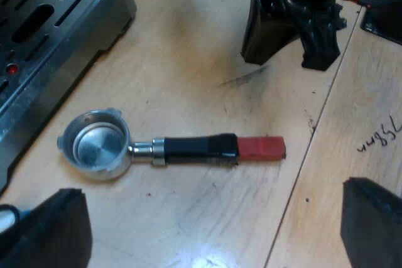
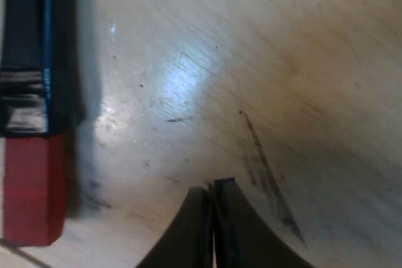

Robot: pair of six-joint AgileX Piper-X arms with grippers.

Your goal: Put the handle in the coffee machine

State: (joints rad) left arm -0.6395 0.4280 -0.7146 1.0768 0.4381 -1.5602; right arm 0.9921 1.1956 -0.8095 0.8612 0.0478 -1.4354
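Note:
The metal holder (image 1: 97, 145) lies flat on the wooden table, its basket facing up beside the espresso machine's drip tray (image 1: 44, 42). Its dark handle (image 1: 191, 149) ends in red (image 1: 260, 147) and points away from the machine. My left gripper (image 1: 213, 218) hovers above the holder, open wide, with nothing between its fingers (image 1: 56, 224). My right gripper (image 1: 295, 23) hovers above the table beyond the handle. In the right wrist view its fingertips (image 2: 212, 187) are pressed together, shut on nothing, just above the wood. The handle's red end (image 2: 31, 186) lies a short way from them.
The steel drip tray has slots and a small red float (image 1: 11, 68). A seam (image 1: 314, 130) between table boards runs past the red end, with black writing (image 1: 380, 136) on the wood beyond it. Bare wood surrounds the holder.

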